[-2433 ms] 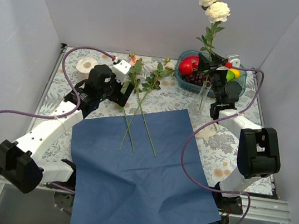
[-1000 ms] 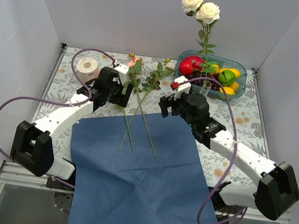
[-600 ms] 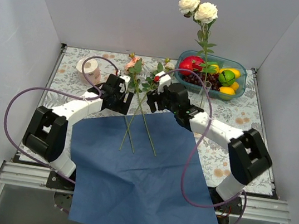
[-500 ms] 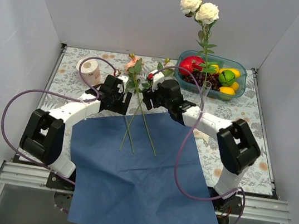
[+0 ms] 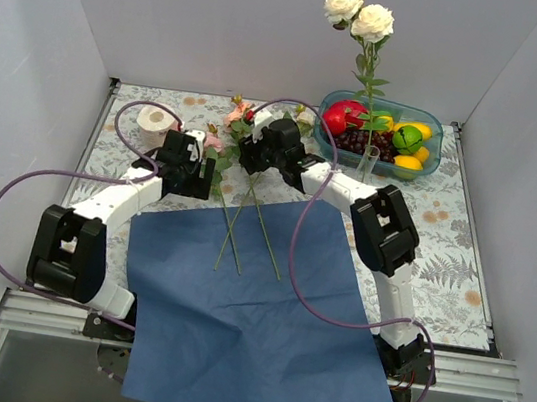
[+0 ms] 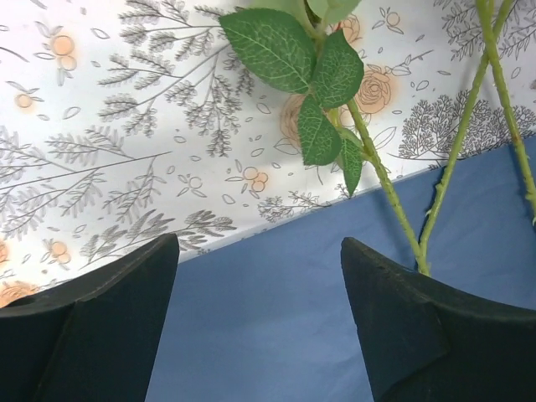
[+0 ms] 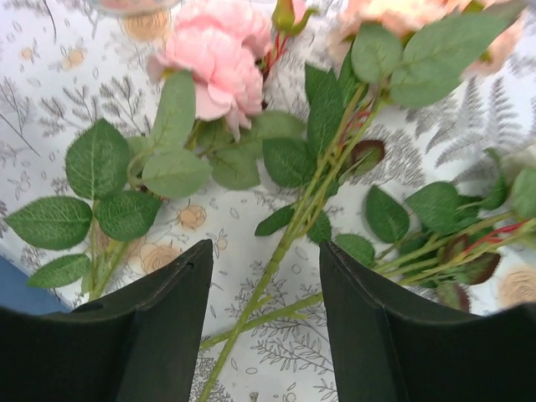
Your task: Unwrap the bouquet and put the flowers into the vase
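My right fingers (image 7: 159, 327) have swung left off the slim glass vase (image 5: 366, 163), which holds two cream roses (image 5: 373, 20); released, they straddle a thin stem (image 7: 285, 243). My left fingers (image 6: 100, 318) hang released over smooth blue paper (image 6: 276, 335). Leafy pink flowers (image 7: 213, 63) lie on the counter (image 5: 445, 238).

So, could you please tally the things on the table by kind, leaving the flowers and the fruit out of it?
blue wrapping paper: 1
glass vase: 1
teal fruit tray: 1
cream roll: 1
Total: 4
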You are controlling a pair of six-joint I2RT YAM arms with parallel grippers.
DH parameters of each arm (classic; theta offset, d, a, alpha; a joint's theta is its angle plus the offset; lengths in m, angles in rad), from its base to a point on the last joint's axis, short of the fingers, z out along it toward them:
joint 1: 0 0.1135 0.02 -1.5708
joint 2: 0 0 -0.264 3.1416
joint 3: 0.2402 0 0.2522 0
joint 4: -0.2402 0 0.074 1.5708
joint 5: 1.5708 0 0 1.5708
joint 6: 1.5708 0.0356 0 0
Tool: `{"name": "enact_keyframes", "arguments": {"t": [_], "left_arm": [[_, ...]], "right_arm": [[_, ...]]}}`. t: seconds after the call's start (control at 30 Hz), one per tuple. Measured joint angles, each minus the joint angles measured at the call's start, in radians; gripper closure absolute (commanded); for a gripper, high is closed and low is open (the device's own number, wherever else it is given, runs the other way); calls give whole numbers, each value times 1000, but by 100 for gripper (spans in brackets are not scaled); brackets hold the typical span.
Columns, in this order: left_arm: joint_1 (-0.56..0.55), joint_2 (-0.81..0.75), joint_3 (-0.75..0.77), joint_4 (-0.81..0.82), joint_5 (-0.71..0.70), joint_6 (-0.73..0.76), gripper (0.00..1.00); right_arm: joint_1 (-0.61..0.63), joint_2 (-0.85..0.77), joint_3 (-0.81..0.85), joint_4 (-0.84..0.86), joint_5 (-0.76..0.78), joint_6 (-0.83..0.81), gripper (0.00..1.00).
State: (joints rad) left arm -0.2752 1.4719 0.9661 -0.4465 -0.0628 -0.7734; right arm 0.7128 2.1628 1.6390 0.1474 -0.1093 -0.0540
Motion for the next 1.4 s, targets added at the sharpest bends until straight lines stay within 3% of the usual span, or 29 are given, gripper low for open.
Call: {"name": "enact_keyframes", "arguments": {"t": [0.33,0.67,0.9,1.0,1.2,1.4], "left_arm": [[45,-82,0,-1,9,29,14],[200,-121,86,-49,62,61,12],[259,-212,169,-71,88,104,10],[261,-242,190,-77,94,116,10],[261,-256,206,-87,104,124,9],[261,-267,228,-113,106,129,9]], "right_arm": [[1,79,6,-89,-25,31,45],[1,169,102,-165,-27,53,55],[1,213,191,-223,-27,59,86],[1,212,192,-228,-24,72,94],[1,135,192,-258,-17,85,98],[3,-70,276,-264,2,85,99]]}}
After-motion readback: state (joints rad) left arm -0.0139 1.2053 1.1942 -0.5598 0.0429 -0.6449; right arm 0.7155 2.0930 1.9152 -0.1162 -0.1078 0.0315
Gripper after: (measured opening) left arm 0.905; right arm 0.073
